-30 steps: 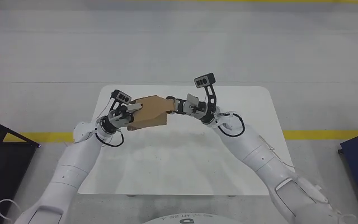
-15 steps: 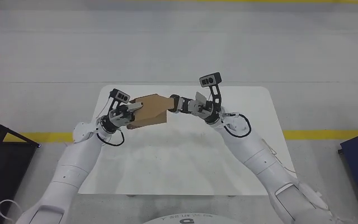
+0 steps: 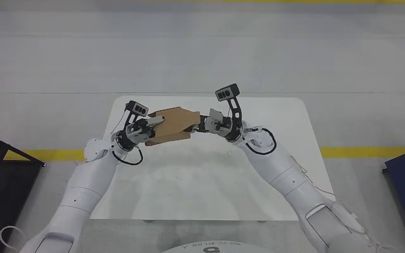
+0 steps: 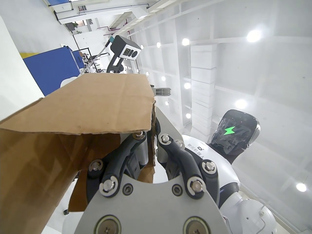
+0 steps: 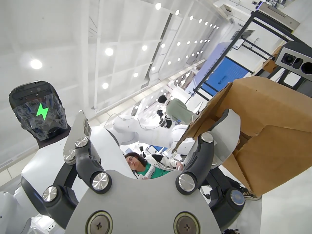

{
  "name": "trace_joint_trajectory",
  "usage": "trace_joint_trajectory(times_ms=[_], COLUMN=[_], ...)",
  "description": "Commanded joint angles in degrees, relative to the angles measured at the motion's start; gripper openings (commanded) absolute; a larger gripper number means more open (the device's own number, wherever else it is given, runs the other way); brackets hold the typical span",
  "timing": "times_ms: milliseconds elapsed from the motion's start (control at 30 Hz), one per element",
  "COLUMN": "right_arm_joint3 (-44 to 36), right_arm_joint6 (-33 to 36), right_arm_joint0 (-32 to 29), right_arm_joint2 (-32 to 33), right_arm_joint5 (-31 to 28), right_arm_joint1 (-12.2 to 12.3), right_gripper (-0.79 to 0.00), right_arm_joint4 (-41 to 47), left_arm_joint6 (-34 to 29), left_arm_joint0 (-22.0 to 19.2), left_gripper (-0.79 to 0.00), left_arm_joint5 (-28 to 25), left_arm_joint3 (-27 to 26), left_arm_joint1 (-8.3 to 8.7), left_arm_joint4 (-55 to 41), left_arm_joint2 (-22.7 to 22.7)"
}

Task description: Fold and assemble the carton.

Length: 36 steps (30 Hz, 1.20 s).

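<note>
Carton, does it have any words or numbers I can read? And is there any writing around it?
On the carton: none, just plain brown cardboard.
On the blue board in the room behind: some print, too small to read.

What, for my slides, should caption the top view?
Left gripper clamps the carton; open right gripper meets its opposite end.

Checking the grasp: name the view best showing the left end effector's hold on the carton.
Left wrist view: the left end effector is shut on a flap edge of the carton, seen close. Top view makes that pinch too small; the right wrist view shows the carton's far end.
</note>
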Motion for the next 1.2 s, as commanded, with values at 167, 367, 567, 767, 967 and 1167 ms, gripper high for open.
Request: trace_joint_trajectory(times_ms=[167, 367, 567, 767, 967, 1167], right_arm_joint3=[1.9, 2.6, 3.0, 2.9, 2.4, 1.7], right_arm_joint6=[-0.9, -1.7, -3.0, -5.3, -9.6, -15.0], right_arm_joint0=[1.1, 1.3, 1.1, 0.6, -0.4, -1.8], right_arm_joint2=[-0.6, -0.5, 0.0, 0.9, 1.9, 3.1], right_arm_joint5=[-0.9, -1.7, -3.0, -5.2, -9.6, -13.2], right_arm_joint1=[-0.8, -1.0, -0.9, -0.5, 0.2, 0.8], right_gripper=[-0.068, -0.416, -0.471, -0.582, -0.659, -0.56], right_arm_joint4=[-3.0, -5.8, -8.7, -13.0, -21.4, -34.3], left_arm_joint6=[-1.5, -2.2, -2.0, -1.7, -1.7, -1.7], left_arm_joint0=[0.6, 0.9, 1.0, 1.0, 1.0, 1.4], left_gripper=[-0.785, -0.785, -0.785, -0.785, -0.785, -0.785], left_arm_joint5=[1.1, 1.6, 1.7, 2.1, 2.2, 1.9], left_arm_joint3=[-0.7, -0.9, -1.1, -1.5, -1.8, -2.2], left_arm_joint1=[-0.18, -0.25, -0.36, -0.43, -0.48, -0.55], left_arm_joint4=[-2.0, -2.2, -1.5, -0.8, -0.3, 0.1], left_arm_joint2=[-0.8, -1.7, -2.1, -2.6, -3.2, -3.6])
